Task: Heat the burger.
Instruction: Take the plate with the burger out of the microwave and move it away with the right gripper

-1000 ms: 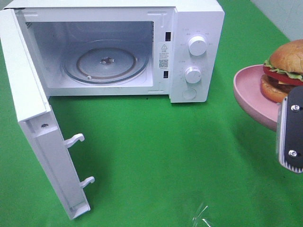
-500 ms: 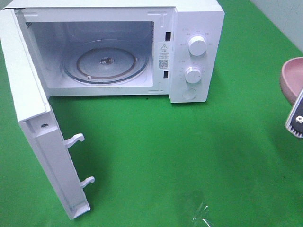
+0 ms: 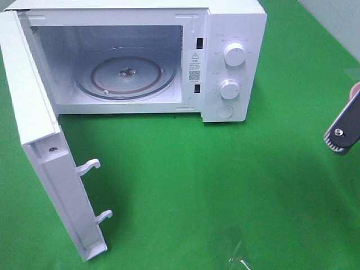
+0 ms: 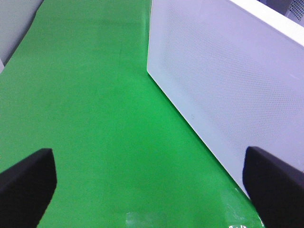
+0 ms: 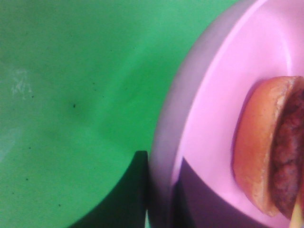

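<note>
The burger lies on a pink plate in the right wrist view; its bun and dark patty show at the frame's edge. My right gripper is shut on the plate's rim, one dark finger under it and one over it. In the high view only part of that gripper and a sliver of the plate show at the far right, and the burger is out of frame there. My left gripper stands wide open over the green cloth, holding nothing, beside the outer face of the microwave door.
The white microwave stands at the back with its door swung open to the left. Its glass turntable is bare. A scrap of clear film lies near the front edge of the green cloth.
My right gripper has carried the plate and burger to the right, almost out of the high view. The microwave has not moved.
</note>
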You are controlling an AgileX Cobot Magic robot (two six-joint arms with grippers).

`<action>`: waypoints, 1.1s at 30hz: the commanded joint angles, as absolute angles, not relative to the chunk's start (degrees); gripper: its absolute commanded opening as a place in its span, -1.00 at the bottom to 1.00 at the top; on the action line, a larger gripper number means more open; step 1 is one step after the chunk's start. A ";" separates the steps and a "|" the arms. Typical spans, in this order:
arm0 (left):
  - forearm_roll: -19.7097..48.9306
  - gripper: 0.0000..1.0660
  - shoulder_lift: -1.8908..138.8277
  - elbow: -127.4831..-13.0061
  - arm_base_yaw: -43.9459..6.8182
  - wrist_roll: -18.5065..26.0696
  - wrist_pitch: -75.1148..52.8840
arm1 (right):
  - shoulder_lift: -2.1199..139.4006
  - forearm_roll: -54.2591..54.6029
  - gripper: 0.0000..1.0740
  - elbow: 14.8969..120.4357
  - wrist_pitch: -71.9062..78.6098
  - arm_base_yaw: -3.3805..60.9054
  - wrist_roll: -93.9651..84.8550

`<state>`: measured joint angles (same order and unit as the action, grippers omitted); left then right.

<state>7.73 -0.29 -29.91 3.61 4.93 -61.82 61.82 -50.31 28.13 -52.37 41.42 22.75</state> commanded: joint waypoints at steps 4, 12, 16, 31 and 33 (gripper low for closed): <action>7.79 0.88 -1.20 -29.74 3.61 4.98 -61.31 | 66.41 -55.29 -1.00 28.53 -53.51 41.37 30.31; 7.79 0.88 -1.20 -29.74 3.61 4.98 -61.31 | 72.77 -55.06 -1.00 28.53 -54.95 41.37 35.98; 7.79 0.88 -1.20 -29.74 3.61 4.98 -61.31 | 75.00 -55.06 -1.00 28.53 -54.95 41.37 40.68; 7.79 0.88 -1.20 -29.74 3.61 4.98 -61.31 | 84.17 -55.23 -1.00 28.53 -57.18 41.37 52.14; 7.79 0.88 -1.20 -29.74 3.61 4.98 -61.31 | 85.89 -55.23 -1.00 28.53 -57.18 41.37 54.26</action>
